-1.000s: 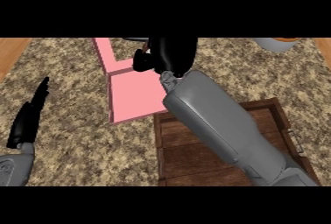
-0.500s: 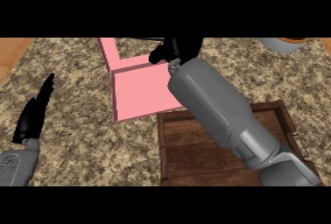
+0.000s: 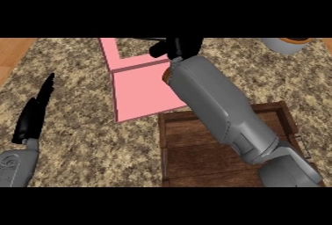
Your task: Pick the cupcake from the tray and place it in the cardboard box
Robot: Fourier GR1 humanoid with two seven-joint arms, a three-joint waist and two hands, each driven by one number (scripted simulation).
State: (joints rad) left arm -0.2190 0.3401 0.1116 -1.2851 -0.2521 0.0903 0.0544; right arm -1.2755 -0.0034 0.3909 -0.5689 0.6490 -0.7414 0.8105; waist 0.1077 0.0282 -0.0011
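Note:
The pink cardboard box (image 3: 139,90) lies open on the counter at the upper middle. My right forearm reaches across it from the lower right, and my right hand (image 3: 180,46) is over the box's far part. A small brown piece, probably the cupcake (image 3: 167,76), peeks out at the left edge of my right wrist, over the pink surface. Whether the hand holds it or it rests in the box is hidden. The dark wooden tray (image 3: 188,149) lies at the lower right, partly under my forearm. My left hand (image 3: 34,115) rests open at the left edge.
A grey cup with brown contents (image 3: 285,44) stands at the top right. The counter's speckled stone top gives way to a wooden strip at the far left edge (image 3: 13,55).
My right arm has swung to the right and reached farther over the pink box. The left hand has stayed where it was.

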